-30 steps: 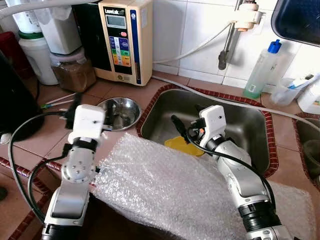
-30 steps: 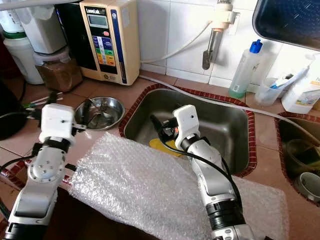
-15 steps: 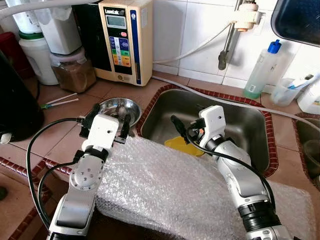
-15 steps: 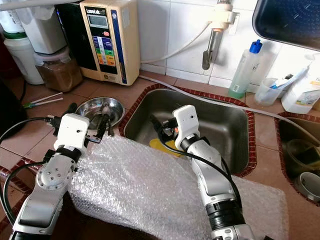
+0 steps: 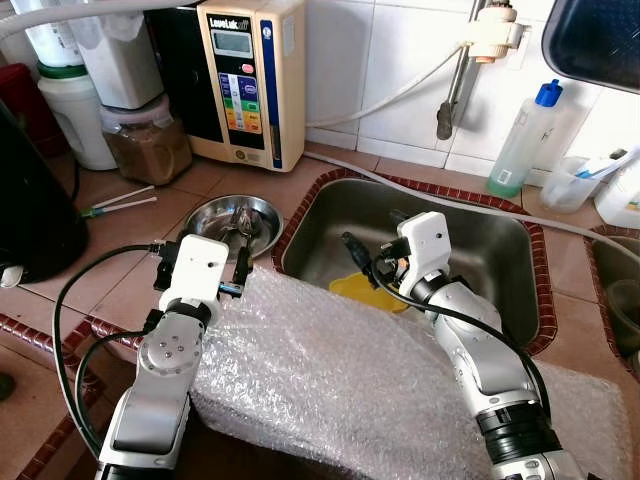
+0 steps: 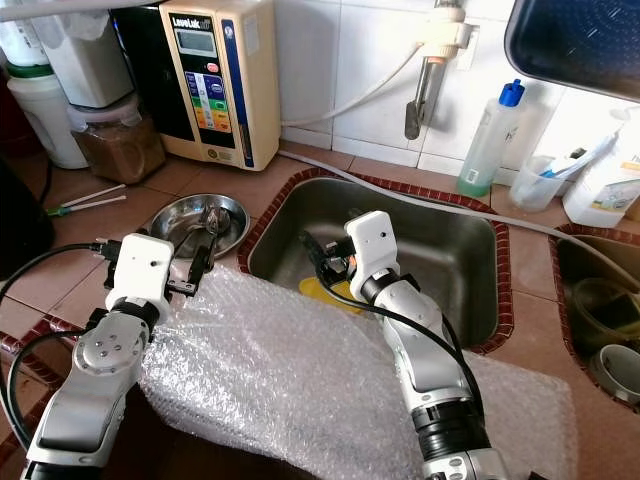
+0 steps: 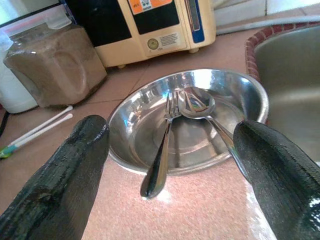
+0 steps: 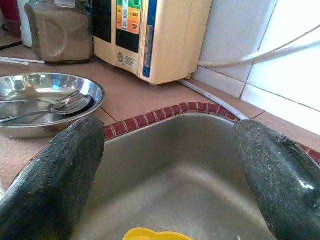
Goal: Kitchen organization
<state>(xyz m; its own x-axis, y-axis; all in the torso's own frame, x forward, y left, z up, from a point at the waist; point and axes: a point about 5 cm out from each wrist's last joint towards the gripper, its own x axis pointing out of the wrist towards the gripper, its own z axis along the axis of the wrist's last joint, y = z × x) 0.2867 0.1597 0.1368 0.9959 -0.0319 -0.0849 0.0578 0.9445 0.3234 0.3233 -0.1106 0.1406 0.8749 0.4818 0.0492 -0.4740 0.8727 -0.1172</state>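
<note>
Left pincer (image 7: 170, 170) poised just short of steel bowl (image 7: 186, 120), fingers (image 7: 55, 185) spread wide apart, nothing held. Bowl on tiled surface (image 5: 110, 285) beside sink (image 5: 500, 250), between purifier unit (image 5: 250, 75) and bubble wrap sheet (image 5: 330, 370). Fork (image 7: 161, 150) and spoon (image 7: 200, 105) lying inside bowl, handles toward the pincer.

Likely step: reach for cutlery or bowl rim. Best done by lowering straight over fork handle where it overhangs the rim, closing slowly; thin polished metal apt to slip or skate the bowl away. Keep clear of bubble wrap edge.

Right pincer (image 8: 165, 165) over sink, fingers (image 8: 50, 170) apart, empty; yellow item (image 5: 365, 290) on sink floor below.

Writing: "LeveLuk" on purifier top panel, remainder too small to read.
</note>
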